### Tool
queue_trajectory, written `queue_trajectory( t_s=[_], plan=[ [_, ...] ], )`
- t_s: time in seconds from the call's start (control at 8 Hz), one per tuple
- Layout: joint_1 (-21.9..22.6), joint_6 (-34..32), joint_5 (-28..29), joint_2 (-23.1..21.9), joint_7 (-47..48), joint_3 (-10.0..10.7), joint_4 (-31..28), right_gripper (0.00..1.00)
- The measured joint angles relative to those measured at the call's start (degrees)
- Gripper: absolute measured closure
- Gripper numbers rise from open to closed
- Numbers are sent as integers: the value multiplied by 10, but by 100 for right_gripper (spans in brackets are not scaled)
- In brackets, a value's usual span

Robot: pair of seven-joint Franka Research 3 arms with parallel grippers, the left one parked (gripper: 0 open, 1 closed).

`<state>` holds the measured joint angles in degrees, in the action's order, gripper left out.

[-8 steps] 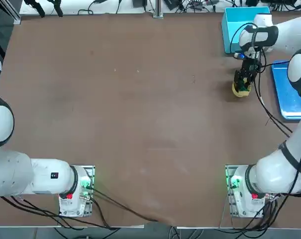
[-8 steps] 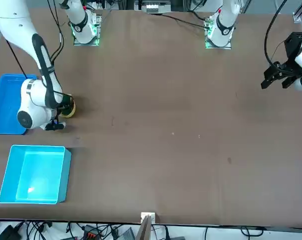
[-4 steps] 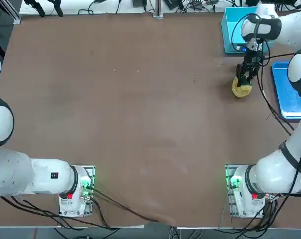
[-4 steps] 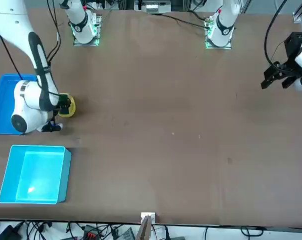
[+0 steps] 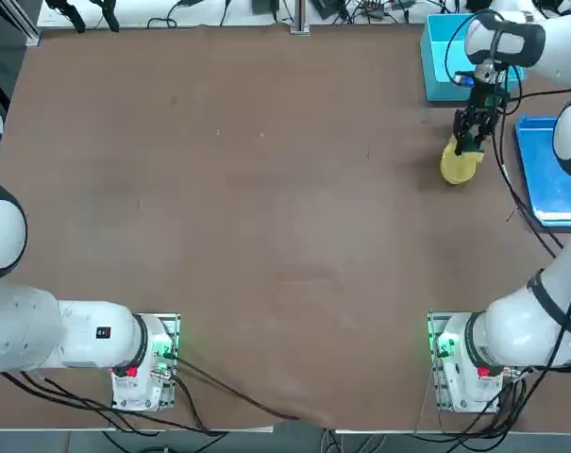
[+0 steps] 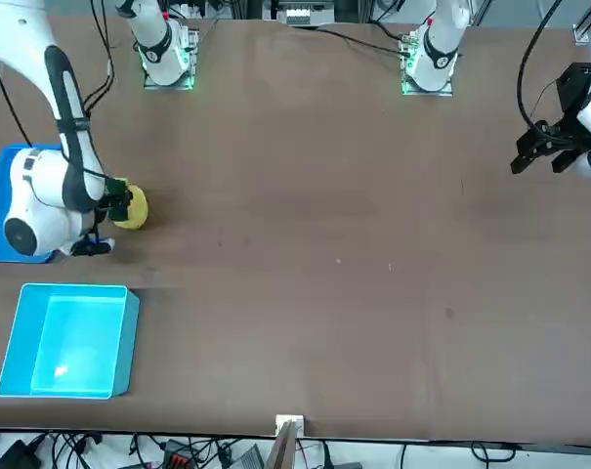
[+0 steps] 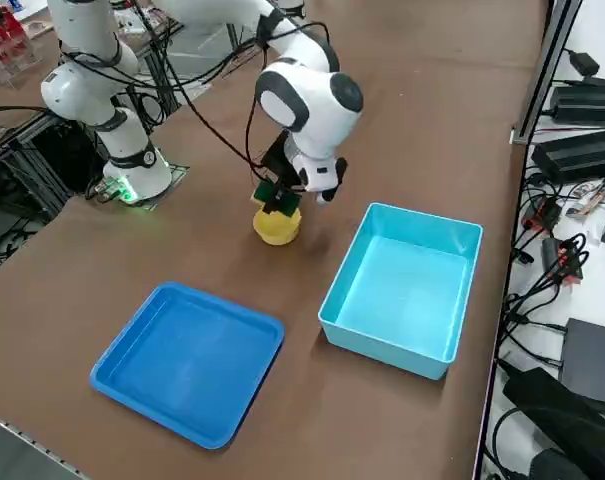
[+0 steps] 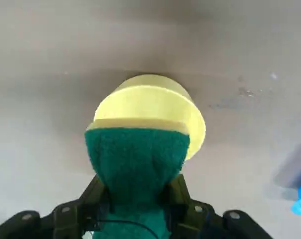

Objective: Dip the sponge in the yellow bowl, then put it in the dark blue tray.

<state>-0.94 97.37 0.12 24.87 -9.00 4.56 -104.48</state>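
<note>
Between the fingers of the right pincer sits the sponge, green scouring face over a yellow base, clamped tight. Directly below it stands the yellow bowl; its contents cannot be seen. Beside them on the tabletop, the dark blue tray lies bare.

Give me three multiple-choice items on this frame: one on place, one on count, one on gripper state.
1. Where is the sponge?
A. in the dark blue tray
B. held above the yellow bowl
C. in the cyan box

2. How many blue containers are on the table?
A. one
B. two
C. three

3. The right gripper is:
A. open and empty
B. shut on the sponge
C. shut on the bowl

Answers:
1 B, it hangs over the yellow bowl.
2 B, the dark blue tray and the cyan box.
3 B, the wrist view shows the fingers pinching it.
</note>
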Motion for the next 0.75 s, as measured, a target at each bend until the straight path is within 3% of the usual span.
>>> queue_trajectory(
  t_s=[0.5,0.75],
  plan=[
    [-20,-5,-4,-53,0,10,-4,41],
    [-52,-1,-35,-77,-2,17,-11,41]
  ],
)
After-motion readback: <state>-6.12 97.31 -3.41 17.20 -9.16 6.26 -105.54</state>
